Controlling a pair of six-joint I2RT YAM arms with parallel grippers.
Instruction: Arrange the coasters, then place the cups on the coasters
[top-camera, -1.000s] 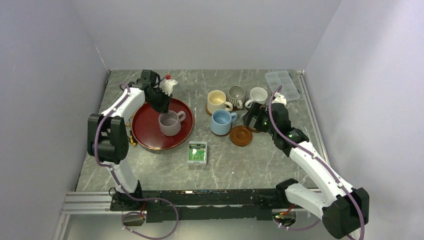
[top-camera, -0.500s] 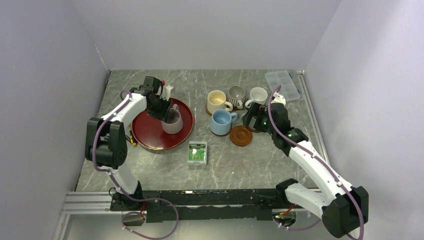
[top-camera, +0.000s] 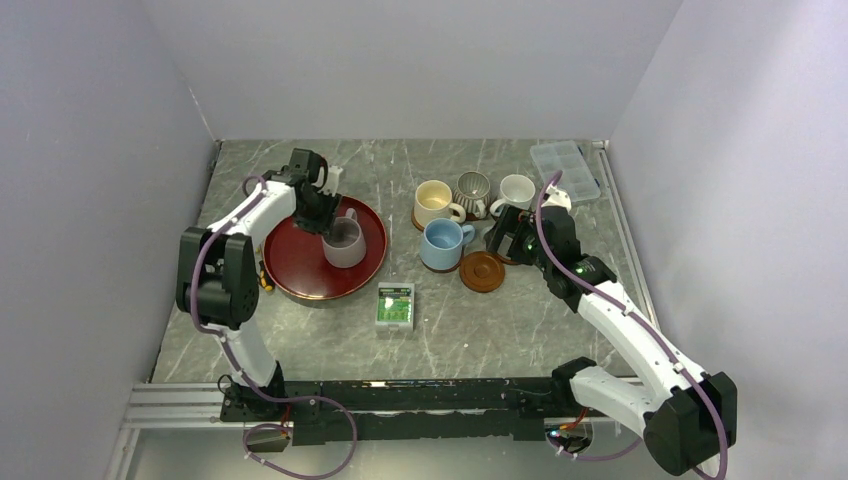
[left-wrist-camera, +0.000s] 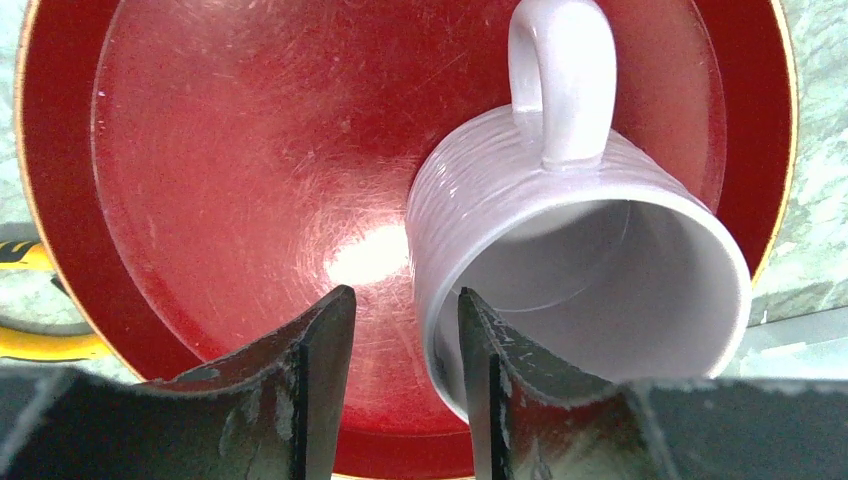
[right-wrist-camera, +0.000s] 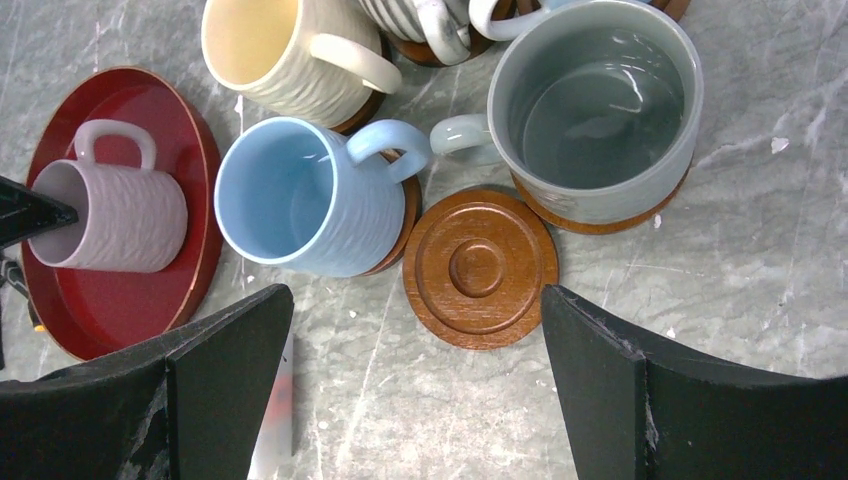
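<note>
A mauve cup (top-camera: 345, 243) (left-wrist-camera: 560, 230) stands on the large dark-red tray (top-camera: 300, 270) (left-wrist-camera: 200, 150), its handle pointing to the back. My left gripper (top-camera: 322, 222) (left-wrist-camera: 400, 295) straddles its near rim, one finger inside and one outside with a gap to the wall: open. The light blue (top-camera: 440, 243) (right-wrist-camera: 300, 195), cream (top-camera: 433, 201) (right-wrist-camera: 265, 45), striped (top-camera: 471, 190) and grey-green (right-wrist-camera: 595, 110) cups sit on coasters. One bare coaster (top-camera: 482, 271) (right-wrist-camera: 480, 267) lies just ahead of my wide-open right gripper (top-camera: 508, 240) (right-wrist-camera: 415, 290).
A white cup (top-camera: 517, 190) stands at the back right. A green-and-white box (top-camera: 395, 306) lies in front of the tray. A clear compartment case (top-camera: 565, 170) sits in the back right corner. Something yellow (top-camera: 265, 275) lies at the tray's left edge.
My left gripper has opened on the mauve cup's rim. The cup turned on the tray, its handle swinging from the right to the back. The right arm has not moved.
</note>
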